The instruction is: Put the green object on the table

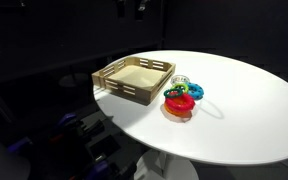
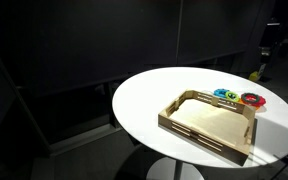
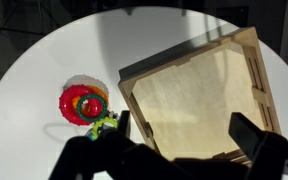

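Observation:
The green object (image 3: 104,123) is a small yellow-green piece lying on the white table (image 3: 44,60) beside the red round object (image 3: 82,103), just off the tan tray's (image 3: 199,95) corner. It also shows in an exterior view (image 1: 181,82) next to the blue ring (image 1: 195,92). My gripper (image 3: 184,132) is open and empty, high above the tray. Its dark fingers frame the tray floor in the wrist view. In the exterior views only part of the arm shows, at the top edge (image 1: 139,8) and at the right (image 2: 269,40).
The tan slatted tray (image 1: 134,80) is empty and sits near the table's edge (image 2: 134,110). The red object (image 1: 179,105) and blue ring (image 2: 224,95) lie close together beside it. Dark surroundings lie beyond the round table.

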